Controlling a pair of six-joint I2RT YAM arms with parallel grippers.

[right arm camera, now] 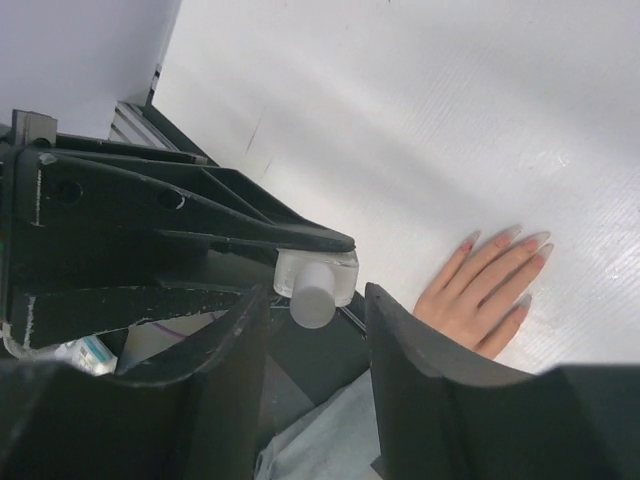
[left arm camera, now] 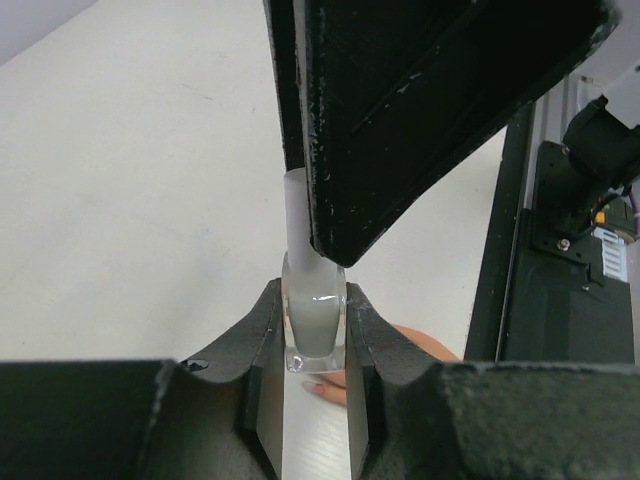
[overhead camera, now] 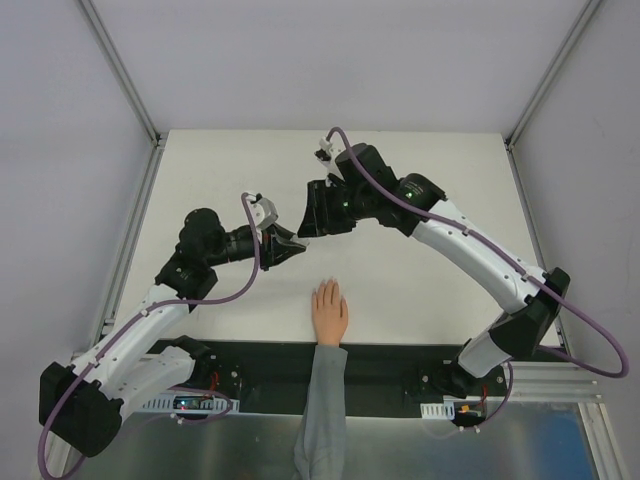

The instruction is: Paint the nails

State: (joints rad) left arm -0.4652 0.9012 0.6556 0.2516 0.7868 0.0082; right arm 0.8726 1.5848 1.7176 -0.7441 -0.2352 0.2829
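Left wrist view: left pincer (left arm camera: pixel 313 303) pinches the clear bottle (left arm camera: pixel 313 335) by its body, apparently to steady it while the right pincer (right arm camera: pixel 315 298), jaws spread, flanks the white cap (right arm camera: pixel 312 306); the nails (right arm camera: pixel 530 245) sit on the mannequin hand (right arm camera: pixel 480 292) lying by the near edge of the table (overhead camera: pixel 420 200).

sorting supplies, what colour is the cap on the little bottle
White; the cap shows best in the right wrist view.

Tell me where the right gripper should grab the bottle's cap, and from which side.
Pinch the white cap across its round sides, coming end-on along its axis. The left gripper clamps the clear bottle body, so only the cap sticks out, lying between the open fingers of the right gripper.
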